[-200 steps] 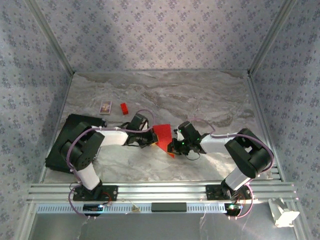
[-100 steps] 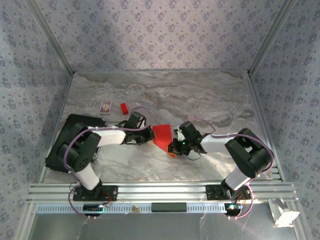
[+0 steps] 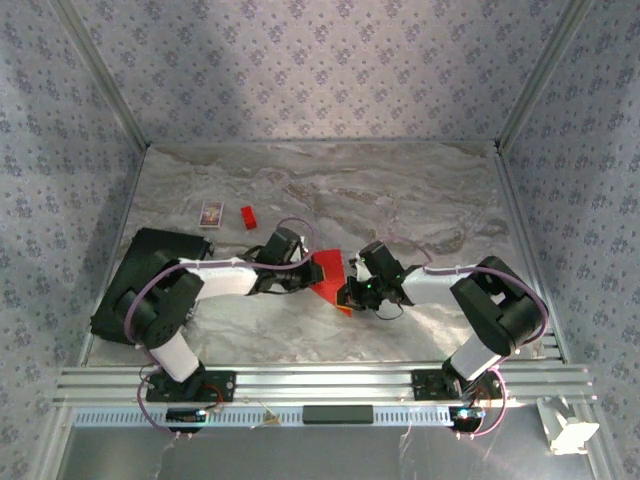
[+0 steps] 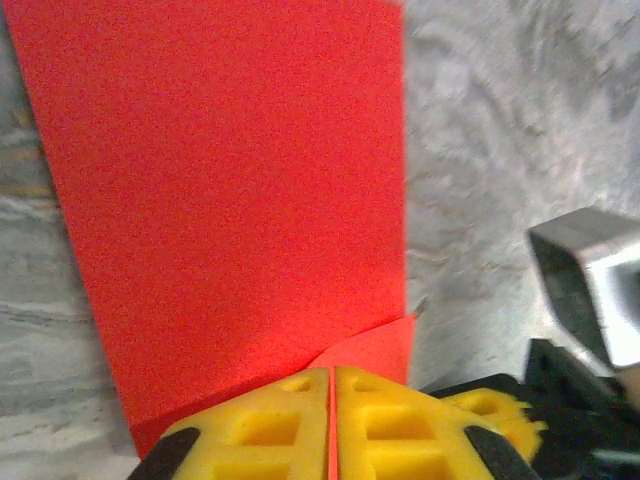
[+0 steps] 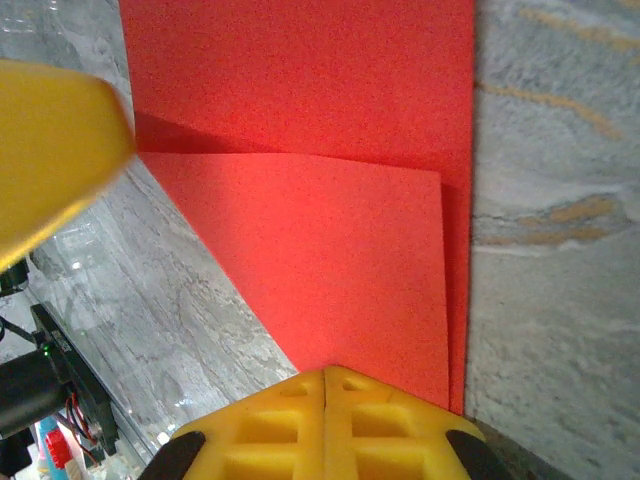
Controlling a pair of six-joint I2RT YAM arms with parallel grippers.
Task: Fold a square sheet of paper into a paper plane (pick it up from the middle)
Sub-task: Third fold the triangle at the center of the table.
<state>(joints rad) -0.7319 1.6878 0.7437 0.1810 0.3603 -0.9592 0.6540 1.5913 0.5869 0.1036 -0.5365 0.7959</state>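
Both end effectors (image 3: 304,274) (image 3: 347,293) seemingly on sheet (image 3: 328,268)

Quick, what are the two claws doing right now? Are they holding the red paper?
Left gripper: nearly closed, over the red paper.
Right gripper: closed at the red paper's edge; whether it grips cannot be told.

White-and-black left arm (image 3: 222,273) and right arm (image 3: 432,287), purple cables (image 3: 293,224) looping behind each claw (image 4: 330,374), end in yellow grid-pocketed pads (image 4: 270,428).
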